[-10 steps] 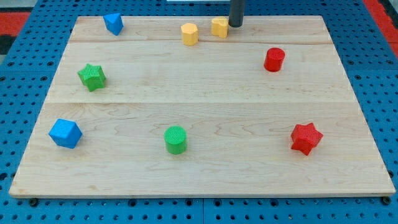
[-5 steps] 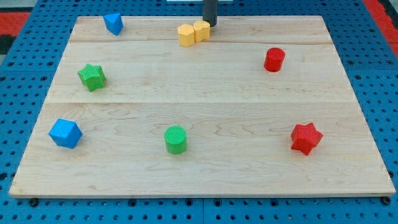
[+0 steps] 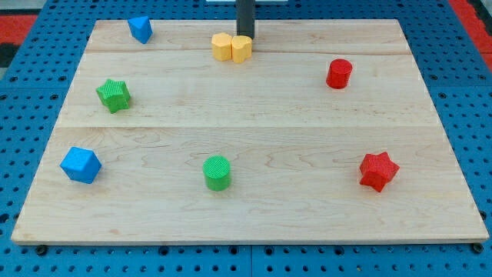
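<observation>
My dark rod comes down from the view's top, and my tip [image 3: 244, 35] touches the upper edge of the right yellow block [image 3: 242, 48]. That block presses against a second yellow block [image 3: 222, 47] on its left; the two sit as a pair near the board's top edge. A small blue block [image 3: 140, 28] lies further left along the top. A red cylinder [image 3: 339, 74] stands to the right and a little lower.
A green star [image 3: 114, 95] sits at the left, a blue cube [image 3: 81, 165] at the lower left, a green cylinder [image 3: 217, 172] at the bottom centre and a red star [image 3: 378, 170] at the lower right. All rest on the wooden board [image 3: 254, 115] over blue pegboard.
My tip has slid left along the top edge, pushing the right yellow block into the left one; both yellow blocks have shifted left together.
</observation>
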